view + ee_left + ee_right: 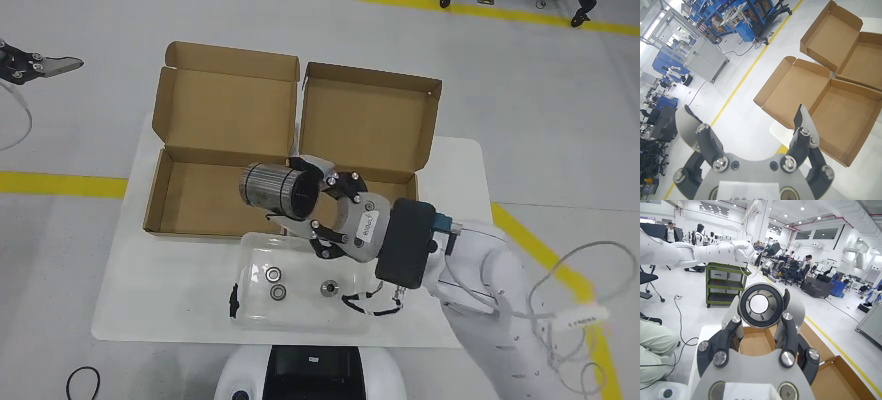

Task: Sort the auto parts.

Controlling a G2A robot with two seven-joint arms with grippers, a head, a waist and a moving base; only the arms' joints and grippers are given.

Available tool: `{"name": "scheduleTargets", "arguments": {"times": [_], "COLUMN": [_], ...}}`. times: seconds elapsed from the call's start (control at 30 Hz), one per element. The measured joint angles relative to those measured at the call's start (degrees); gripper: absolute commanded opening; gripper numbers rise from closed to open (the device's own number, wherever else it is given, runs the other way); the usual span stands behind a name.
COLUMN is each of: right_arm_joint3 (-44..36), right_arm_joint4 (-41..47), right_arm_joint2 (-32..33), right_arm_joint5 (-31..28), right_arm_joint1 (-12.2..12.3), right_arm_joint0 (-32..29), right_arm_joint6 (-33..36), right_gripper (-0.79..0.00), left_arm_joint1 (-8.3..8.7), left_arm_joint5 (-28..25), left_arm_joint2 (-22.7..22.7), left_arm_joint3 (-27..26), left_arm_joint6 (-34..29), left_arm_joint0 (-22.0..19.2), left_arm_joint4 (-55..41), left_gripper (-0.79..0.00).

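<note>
pale grey glossy floor [560,90], yellow line [60,184] across the left edge of the top view. elsewhere green wheeled cart [726,287], black office chairs [789,273], blue shelving [702,9], metal-framed enclosure [702,56], round ceiling lamps [802,208], high windows [826,233].

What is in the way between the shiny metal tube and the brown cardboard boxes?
Nothing visible is. The right gripper holds the ribbed silver metal tube right above the open brown cardboard boxes, with no object between them.
</note>
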Motion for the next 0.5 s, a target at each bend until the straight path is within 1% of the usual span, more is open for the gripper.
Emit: {"name": "scheduleTargets", "arguments": {"times": [0.27,0.5], "right_arm_joint3": [0.2,0.9], "right_arm_joint4": [2.4,1.4], "right_arm_joint2": [-0.1,0.7], "right_arm_joint5": [0.9,1.1], "right_arm_joint1": [-0.3,-0.3], "right_arm_joint0": [3.0,4.3], "right_arm_joint6": [-0.7,-2.6], "right_gripper": [-0.785,-0.785], "left_arm_joint1": [0.00,0.00], "left_arm_joint5": [0.0,0.0], "left_arm_joint2": [0.0,0.0], "left_arm_joint3": [0.0,0.0], "left_arm_joint6": [0.0,0.0], "left_arm_joint0": [0.0,0.0], "left_arm_joint4": [0.0,0.0], "left_gripper": [0.000,0.000]}}
